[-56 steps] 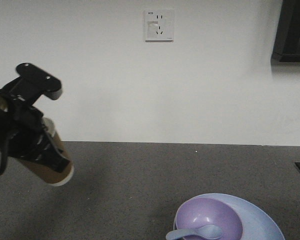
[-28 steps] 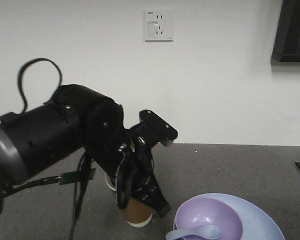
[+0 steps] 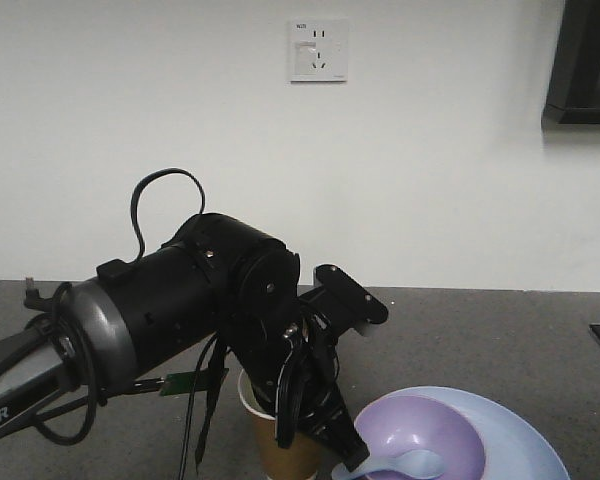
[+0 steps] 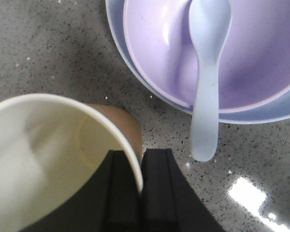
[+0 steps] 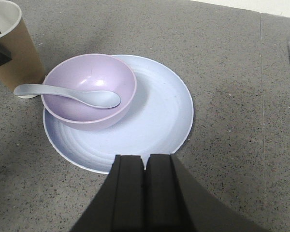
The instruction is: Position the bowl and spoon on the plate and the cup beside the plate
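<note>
Progress is looking good, operator, so let me go through the views one by one

Front view: you are seeing the left arm (image 3: 180,310) filling the middle of the picture, and its left gripper (image 3: 315,440) is reaching down around the cup (image 3: 280,450), which is standing just beside the plate (image 3: 520,440). The bowl (image 3: 425,430) is sitting on the plate, with the spoon (image 3: 400,466) lying in it. For writing, you are only getting the letters "PER" on the arm at the lower left; the small print on the wall socket (image 3: 318,50) is too tiny to read

Left wrist view: the left gripper (image 4: 140,186) is pinching the rim of the cup (image 4: 48,154), one finger inside and one outside, so it is gripping the cup wall. The cup is looking slightly tilted here, though I cannot tell if its base is resting fully on the counter (image 4: 48,48). The spoon (image 4: 208,77) is lying across the bowl (image 4: 154,53), handle sticking out over the rim of the plate (image 4: 261,116)

Right wrist view: the right gripper (image 5: 145,188) is closed with its fingers together and is holding nothing, hovering at the near edge of the plate (image 5: 159,116). The bowl (image 5: 87,82) and spoon (image 5: 72,94) are in place, and the cup (image 5: 12,48) is standing at the plate's side

My judgement: bowl and spoon are done; only releasing the cup is remaining
</note>
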